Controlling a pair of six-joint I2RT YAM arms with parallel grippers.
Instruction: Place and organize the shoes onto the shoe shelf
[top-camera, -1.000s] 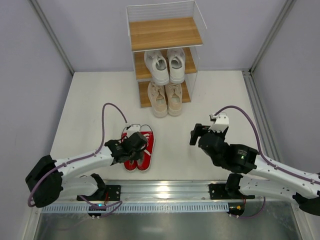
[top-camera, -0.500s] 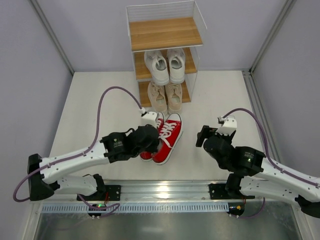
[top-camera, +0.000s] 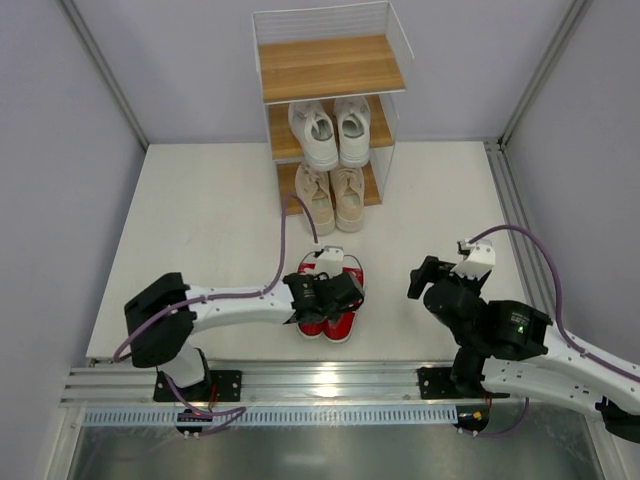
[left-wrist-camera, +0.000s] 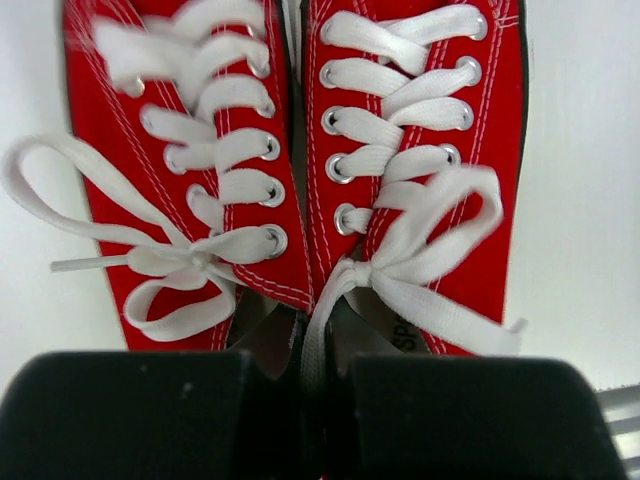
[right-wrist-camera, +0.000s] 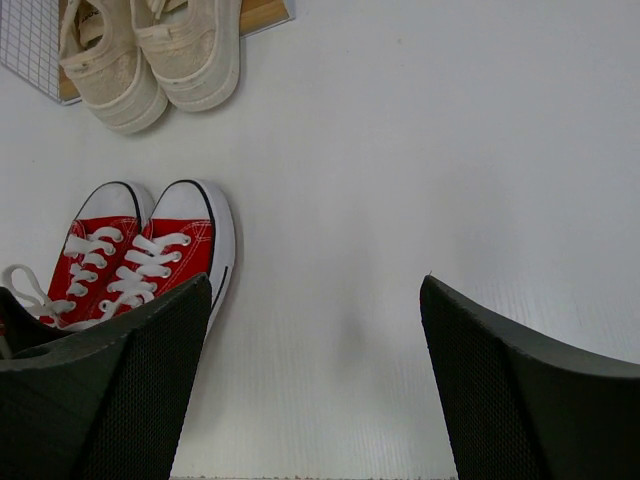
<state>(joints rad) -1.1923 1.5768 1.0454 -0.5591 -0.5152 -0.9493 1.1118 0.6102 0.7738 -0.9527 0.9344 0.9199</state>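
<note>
The red sneakers (top-camera: 340, 322) stand side by side on the white table, in front of the shoe shelf (top-camera: 330, 65), toes toward it. My left gripper (top-camera: 326, 291) is shut on their inner collars, pinched together (left-wrist-camera: 320, 372); laces and red uppers (left-wrist-camera: 420, 120) fill the left wrist view. The white sneakers (top-camera: 330, 130) are on the middle tier and the beige sneakers (top-camera: 332, 195) on the bottom tier, heels sticking out. The top board is bare. My right gripper (top-camera: 432, 276) is open and empty to the right of the red pair (right-wrist-camera: 130, 262), over bare table (right-wrist-camera: 315, 340).
The shelf's thin wire frame (top-camera: 398, 30) surrounds each tier. Grey walls close in the table left, back and right. A metal rail (top-camera: 320, 385) runs along the near edge. The beige heels (right-wrist-camera: 150, 60) show in the right wrist view.
My left gripper has carried the red pair from the front left to the table's centre, lifted it midway, and now holds it low. My right arm has drawn back to the right.
</note>
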